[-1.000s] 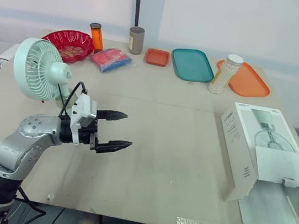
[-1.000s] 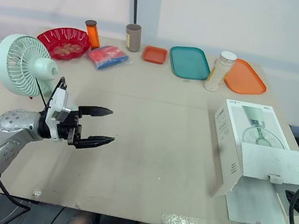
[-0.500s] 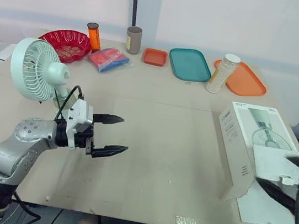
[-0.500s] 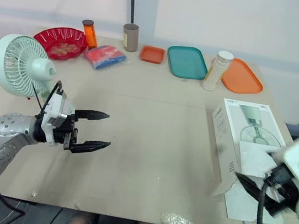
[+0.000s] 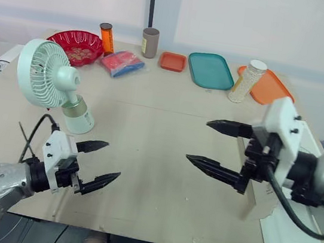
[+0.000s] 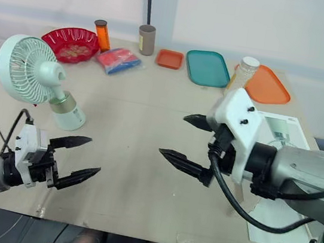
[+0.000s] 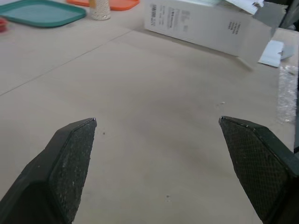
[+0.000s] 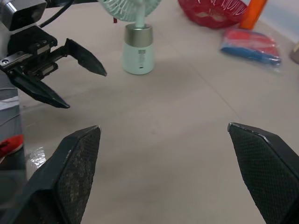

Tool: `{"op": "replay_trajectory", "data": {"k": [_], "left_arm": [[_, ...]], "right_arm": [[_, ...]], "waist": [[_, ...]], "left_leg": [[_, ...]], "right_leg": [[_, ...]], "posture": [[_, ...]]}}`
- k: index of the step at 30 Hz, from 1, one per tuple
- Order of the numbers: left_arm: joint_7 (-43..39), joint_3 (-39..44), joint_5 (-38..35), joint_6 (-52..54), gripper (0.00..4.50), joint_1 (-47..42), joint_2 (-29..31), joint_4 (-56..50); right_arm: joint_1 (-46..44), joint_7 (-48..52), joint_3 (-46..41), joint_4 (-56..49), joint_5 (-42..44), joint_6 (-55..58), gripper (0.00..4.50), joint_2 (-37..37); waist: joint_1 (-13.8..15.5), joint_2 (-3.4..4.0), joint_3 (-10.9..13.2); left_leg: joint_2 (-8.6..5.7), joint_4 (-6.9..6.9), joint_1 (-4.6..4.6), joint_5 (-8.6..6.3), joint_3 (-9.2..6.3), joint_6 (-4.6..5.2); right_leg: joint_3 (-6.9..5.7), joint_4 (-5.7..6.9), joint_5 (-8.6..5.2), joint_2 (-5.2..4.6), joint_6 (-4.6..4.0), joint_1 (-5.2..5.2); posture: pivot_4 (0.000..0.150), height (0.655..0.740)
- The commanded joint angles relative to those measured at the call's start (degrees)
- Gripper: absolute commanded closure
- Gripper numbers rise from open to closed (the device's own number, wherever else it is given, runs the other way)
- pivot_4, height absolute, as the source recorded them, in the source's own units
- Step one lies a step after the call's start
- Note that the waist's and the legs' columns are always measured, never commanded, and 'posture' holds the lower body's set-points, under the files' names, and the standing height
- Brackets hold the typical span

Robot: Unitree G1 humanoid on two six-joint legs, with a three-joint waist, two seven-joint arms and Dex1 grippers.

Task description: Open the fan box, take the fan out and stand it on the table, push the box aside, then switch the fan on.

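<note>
The mint-green fan (image 5: 48, 75) stands upright on its base (image 5: 78, 119) at the table's left. The white fan box (image 6: 281, 129) lies at the right, its flap (image 5: 282, 229) open toward the near edge, partly hidden behind my right arm. My right gripper (image 5: 198, 141) hovers open over the middle of the table, left of the box, holding nothing. My left gripper (image 5: 111, 160) is open and empty near the front edge, in front of the fan and apart from it. The right wrist view shows the fan's base (image 8: 138, 55) and the left gripper (image 8: 86, 88) beside it.
Along the far edge stand a red bowl (image 5: 75, 46), an orange bottle (image 5: 106, 38), a brown cup (image 5: 149, 42), a blue-red packet (image 5: 120, 64), a small orange tray (image 5: 172, 61), a teal tray (image 5: 210, 71), a white bottle (image 5: 246, 80) and an orange tray (image 5: 272, 88).
My right arm has swung in from the right edge to the table's middle, gripper open. My left gripper has drawn back toward the near edge, away from the fan.
</note>
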Motion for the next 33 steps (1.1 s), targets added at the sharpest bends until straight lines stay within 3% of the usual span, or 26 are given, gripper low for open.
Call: {"op": "replay_trajectory", "data": {"k": [1, 6, 10, 13, 24, 33], "left_arm": [[4.26, 5.57, 1.11, -0.73, 0.0, 5.63, -1.43, -4.68], [6.54, 12.61, 1.21, -1.71, 0.0, 16.29, -4.18, -7.88], [7.9, 15.29, 1.9, -2.55, 0.0, 19.8, -5.95, -7.6], [10.08, 18.94, 1.86, -2.73, 0.0, 21.7, -7.93, -6.8], [15.62, 22.47, 2.3, -1.41, 0.0, 18.09, -8.78, -2.6], [19.62, 33.38, -0.44, 0.4, 0.0, 12.68, -5.87, 4.69]], "right_arm": [[-3.12, -3.04, 5.77, 2.58, 2.2, -3.89, 0.06, -0.44], [-6.64, -7.24, 12.08, 6.88, 3.53, -6.35, 0.06, 1.56], [-7.83, -9.62, 14.36, 8.88, 5.27, -7.47, 0.06, 2.39], [-7.86, -8.25, 17.46, 8.78, 1.61, -7.54, 0.06, 3.33], [-15.96, -7.1, 20.55, 15.71, -5.33, -8.68, 0.06, 10.95], [-16.37, -3.52, 22.84, 15.81, -8.26, -8.32, 0.06, 12.88]], "waist": [[-0.2, 0.0, 0.0], [-0.2, 0.02, 0.0], [-0.06, 0.02, 0.0], [-0.09, -0.01, -0.02], [-0.12, 0.03, -0.01], [-0.24, 0.02, -0.02]], "left_leg": [[0.03, 0.0, 0.01, 0.0, 0.0, 0.0], [0.09, -0.06, 0.01, -0.03, 0.11, 0.04], [0.07, -0.04, 0.01, -0.03, 0.1, 0.04], [0.06, -0.04, -0.01, -0.03, 0.11, 0.04], [0.11, -0.12, -0.04, -0.03, 0.16, 0.04], [0.19, -0.11, -0.15, -0.03, 0.15, 0.04]], "right_leg": [[0.0, 0.0, 0.01, 0.02, -0.01, 0.0], [0.1, 0.01, -0.02, 0.05, -0.05, -0.1], [0.1, 0.01, -0.02, 0.03, -0.05, -0.11], [0.09, -0.01, -0.03, 0.02, -0.04, -0.11], [0.14, 0.01, -0.02, 0.07, -0.08, -0.24], [0.09, 0.03, 0.02, 0.12, -0.16, -0.38]], "posture": [[0.15, 0.74], [0.15, 0.74], [0.15, 0.74], [0.15, 0.74], [0.15, 0.74], [0.15, 0.74]]}}
